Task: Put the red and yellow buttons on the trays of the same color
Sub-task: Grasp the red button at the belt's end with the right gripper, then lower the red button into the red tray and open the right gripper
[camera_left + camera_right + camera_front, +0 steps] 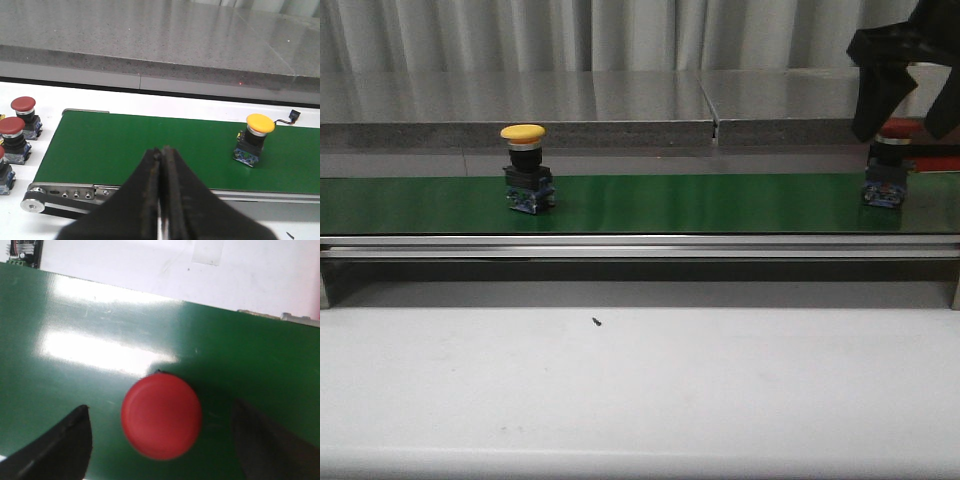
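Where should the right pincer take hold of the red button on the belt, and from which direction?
From straight above, closing on the round cap of the red button. It stands upright on the green belt, and the open right pincer already straddles the cap, a finger on either side.

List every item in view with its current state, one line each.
Yellow button: upright on the green belt, untouched.
Red button: upright on the belt at its right end, between the right tool's fingers, not gripped.
Right tool: open, poised over the red button.
Left tool: shut, empty, off the belt.
Spare red buttons: upright beside the belt's end.
Green belt: carrying two buttons.
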Available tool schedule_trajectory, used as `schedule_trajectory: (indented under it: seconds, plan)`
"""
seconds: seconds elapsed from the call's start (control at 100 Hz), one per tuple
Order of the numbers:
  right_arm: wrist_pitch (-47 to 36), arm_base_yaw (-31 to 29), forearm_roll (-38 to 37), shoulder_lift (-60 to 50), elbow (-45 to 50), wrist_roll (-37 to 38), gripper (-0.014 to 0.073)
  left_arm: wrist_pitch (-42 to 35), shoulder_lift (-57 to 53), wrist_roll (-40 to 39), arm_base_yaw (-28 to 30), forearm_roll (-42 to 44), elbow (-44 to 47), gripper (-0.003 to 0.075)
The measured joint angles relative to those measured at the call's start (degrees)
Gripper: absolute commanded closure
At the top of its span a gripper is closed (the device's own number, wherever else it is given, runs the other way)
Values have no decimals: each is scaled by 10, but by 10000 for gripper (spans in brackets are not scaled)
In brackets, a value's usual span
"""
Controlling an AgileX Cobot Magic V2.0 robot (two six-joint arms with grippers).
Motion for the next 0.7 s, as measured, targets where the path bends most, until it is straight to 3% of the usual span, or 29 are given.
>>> schedule_trajectory:
  seconds: [0.24, 0.45, 0.7]
  plan:
    - [13, -2, -4, 36, -25, -1, 456, 0, 0, 1, 0, 0, 0, 739]
    - [67, -39, -2, 43, -81, -1, 473, 0, 0, 1, 0, 0, 0, 739]
    - [85, -155, -1, 77, -218, 1, 473, 0, 0, 1, 0, 0, 0, 739]
